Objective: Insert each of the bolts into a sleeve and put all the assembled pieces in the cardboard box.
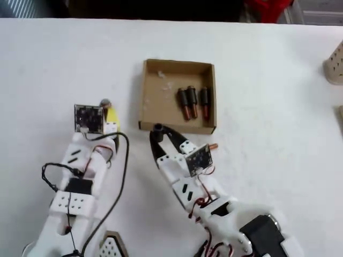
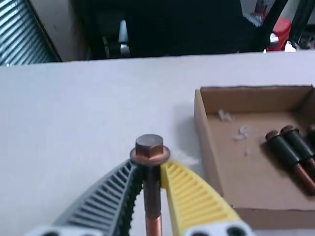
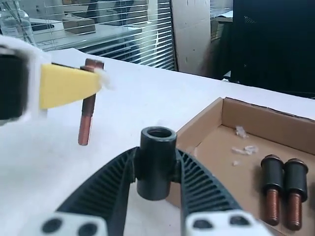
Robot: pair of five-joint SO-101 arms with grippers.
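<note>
You're getting the cardboard box [image 1: 161, 110] with assembled pieces [image 1: 193, 103] inside from the high view, while the wrist views are showing the grips: right gripper [image 3: 157, 160] clamping the upright sleeve [image 3: 157, 145] just beside the box's corner, left gripper [image 2: 150, 169] pinching the bolt [image 2: 149, 147] under its head, apart from the box.

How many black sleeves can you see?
4 sleeves: three lie in the cardboard box, each on a bolt; one stands upright in the right gripper. More may be hidden.
</note>
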